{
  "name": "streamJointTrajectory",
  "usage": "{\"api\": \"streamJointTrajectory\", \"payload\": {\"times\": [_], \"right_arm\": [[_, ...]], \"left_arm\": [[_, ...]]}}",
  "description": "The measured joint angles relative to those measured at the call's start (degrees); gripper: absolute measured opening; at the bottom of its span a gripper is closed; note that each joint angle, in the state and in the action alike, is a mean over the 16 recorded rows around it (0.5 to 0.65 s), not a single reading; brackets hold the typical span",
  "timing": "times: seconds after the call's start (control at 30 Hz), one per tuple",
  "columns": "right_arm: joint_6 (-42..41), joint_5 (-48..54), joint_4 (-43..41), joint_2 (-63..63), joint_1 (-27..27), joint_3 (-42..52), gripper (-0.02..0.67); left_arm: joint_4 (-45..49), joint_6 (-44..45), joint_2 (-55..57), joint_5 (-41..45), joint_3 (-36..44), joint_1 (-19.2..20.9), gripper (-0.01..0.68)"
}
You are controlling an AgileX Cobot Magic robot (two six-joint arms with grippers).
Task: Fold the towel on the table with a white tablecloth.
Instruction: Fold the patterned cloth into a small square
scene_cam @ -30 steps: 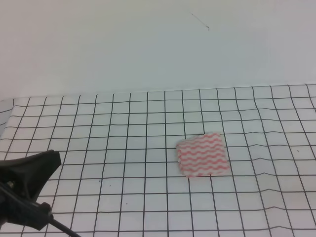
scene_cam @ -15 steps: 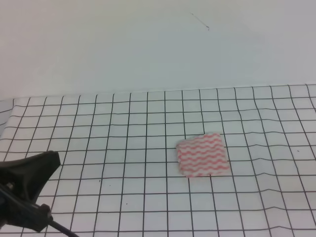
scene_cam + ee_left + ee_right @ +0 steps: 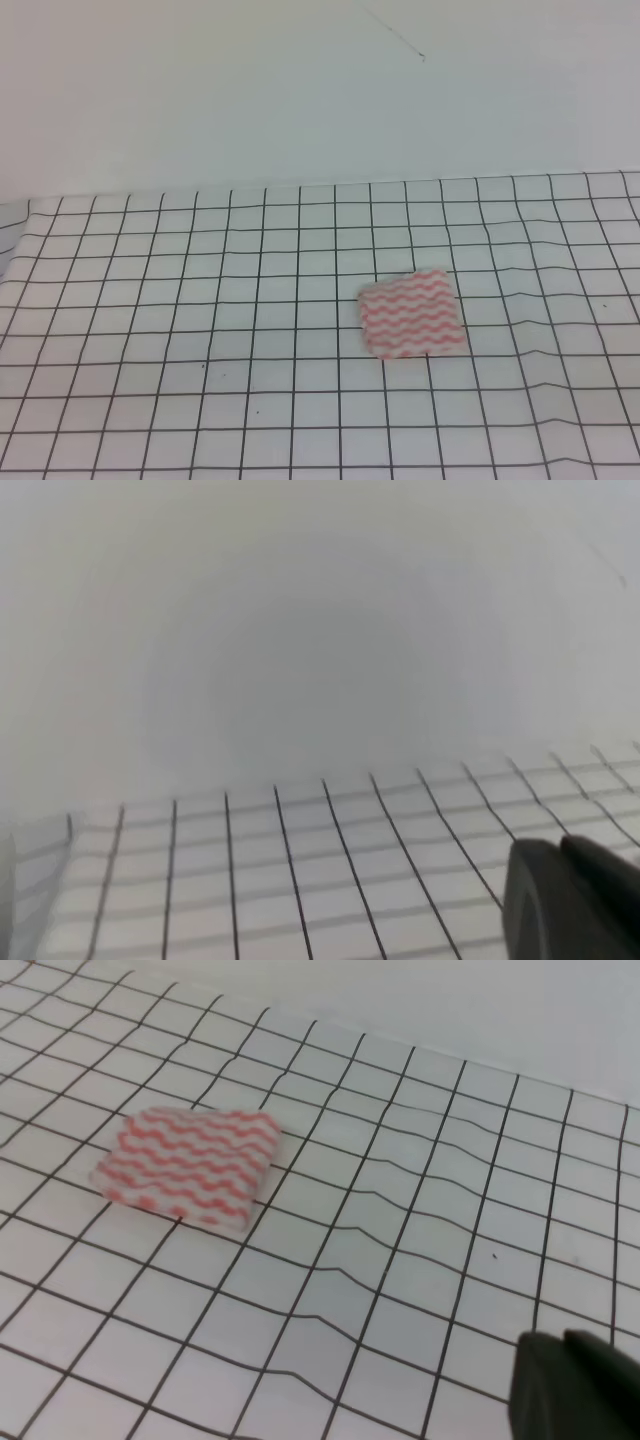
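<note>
Your towel [image 3: 411,313] lies flat on the white tablecloth [image 3: 200,300], which covers the table [image 3: 560,420]. In the exterior high view it sits right of centre, a compact rectangle with pink-red and white wavy stripes, covering a few grid squares. Its edges look doubled in the right wrist view [image 3: 188,1165], where the near edge shows some thickness, though you cannot count the layers from these pictures.

Your right gripper [image 3: 575,1385] shows only as a dark tip at the lower right corner of the right wrist view. The towel lies well apart from it, ahead and to its left, with several grid squares of bare cloth between them. Nothing is held at that tip, but whether its fingers are spread or closed cannot be told.

Your left gripper [image 3: 570,900] shows likewise as a dark, blurred tip at the lower right of the left wrist view. Ahead of it you see mostly gridded cloth and a plain pale wall [image 3: 300,630]. The towel is outside that view but for a sliver at the right edge. Its finger state cannot be told either.

Neither gripper appears in the exterior high view. The tablecloth carries shallow wrinkles to the right of the towel.
</note>
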Motion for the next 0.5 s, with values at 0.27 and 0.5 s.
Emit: {"api": "streamJointTrajectory", "payload": {"times": [0.27, 0.5], "right_arm": [[-0.1, 0.0, 0.0, 0.0, 0.0, 0.0, 0.0], [-0.1, 0.0, 0.1, 0.1, 0.0, 0.0, 0.0]], "left_arm": [[28.7, -32.2, -9.5, 6.2, 7.9, 4.3, 0.0], [46.2, -47.7, -14.6, 11.5, 11.6, 6.1, -0.001]]}}
